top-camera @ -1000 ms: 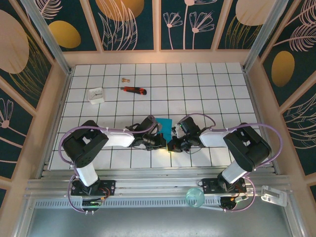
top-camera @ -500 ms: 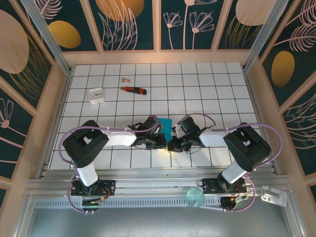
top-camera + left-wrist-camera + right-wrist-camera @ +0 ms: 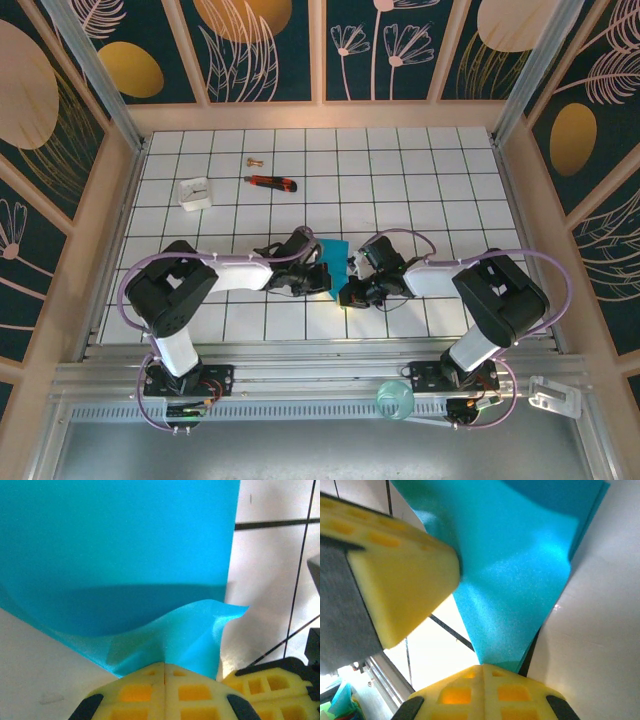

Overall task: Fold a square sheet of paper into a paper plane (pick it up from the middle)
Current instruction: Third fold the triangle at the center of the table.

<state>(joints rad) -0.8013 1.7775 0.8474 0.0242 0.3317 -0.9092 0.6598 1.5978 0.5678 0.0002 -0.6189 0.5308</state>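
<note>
Left wrist: paper (image 3: 120, 545) between pads (image 3: 132, 690), seemingly

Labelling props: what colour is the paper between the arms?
The thin paper sheet is plain teal-blue, clearest in the left wrist view.

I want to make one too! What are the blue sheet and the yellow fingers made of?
The blue sheet looks like thin matte paper: it curls and puckers where pinched. The yellow fingers look like soft rubber or foam, moulded with square pockets; I can't tell which.
</note>
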